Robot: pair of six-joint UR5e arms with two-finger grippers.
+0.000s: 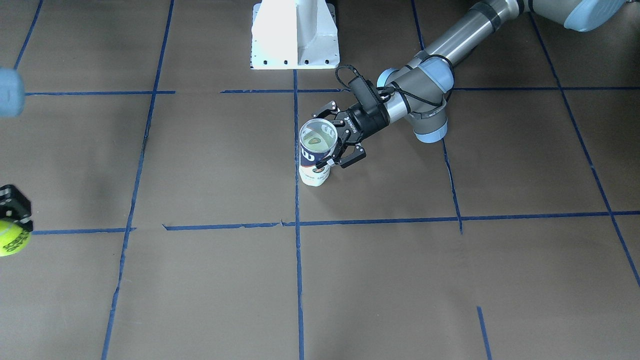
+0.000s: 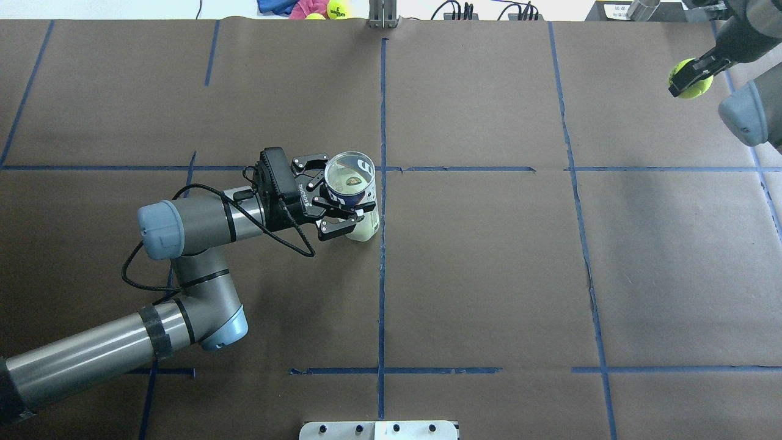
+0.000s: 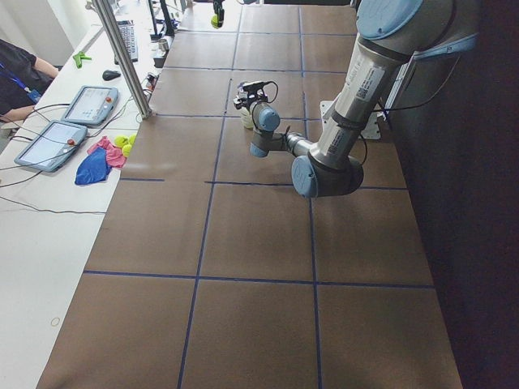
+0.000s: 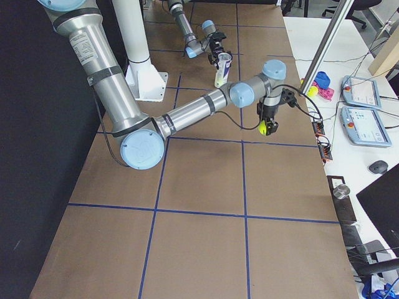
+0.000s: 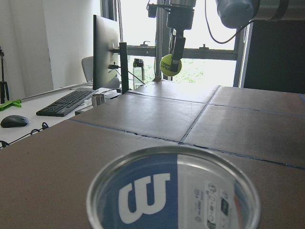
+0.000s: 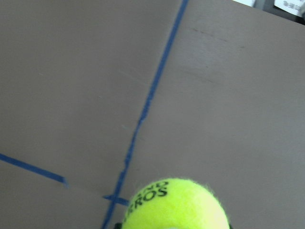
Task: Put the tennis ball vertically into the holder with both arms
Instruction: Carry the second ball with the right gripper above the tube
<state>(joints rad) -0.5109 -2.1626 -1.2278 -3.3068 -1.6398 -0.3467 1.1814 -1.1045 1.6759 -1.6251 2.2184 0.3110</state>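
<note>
The holder (image 1: 316, 150) is a clear Wilson can that stands upright near the table's middle, mouth up, and also shows in the overhead view (image 2: 353, 189). My left gripper (image 1: 324, 138) reaches in from the side, its fingers closed around the can's upper part (image 2: 338, 194). The can's rim fills the bottom of the left wrist view (image 5: 174, 195). The tennis ball (image 2: 691, 80) is yellow-green with dark lettering. My right gripper (image 2: 684, 78) is shut on it and holds it in the air far off at the table's end (image 1: 11, 239), (image 4: 267, 128), (image 6: 176, 205).
The white pedestal base (image 1: 295, 35) stands at the robot's edge of the table. Blue tape lines cross the brown table cover (image 2: 489, 275). Spare balls and cloths (image 2: 317, 8) lie at the far edge. A bench with tablets (image 4: 361, 106) runs alongside.
</note>
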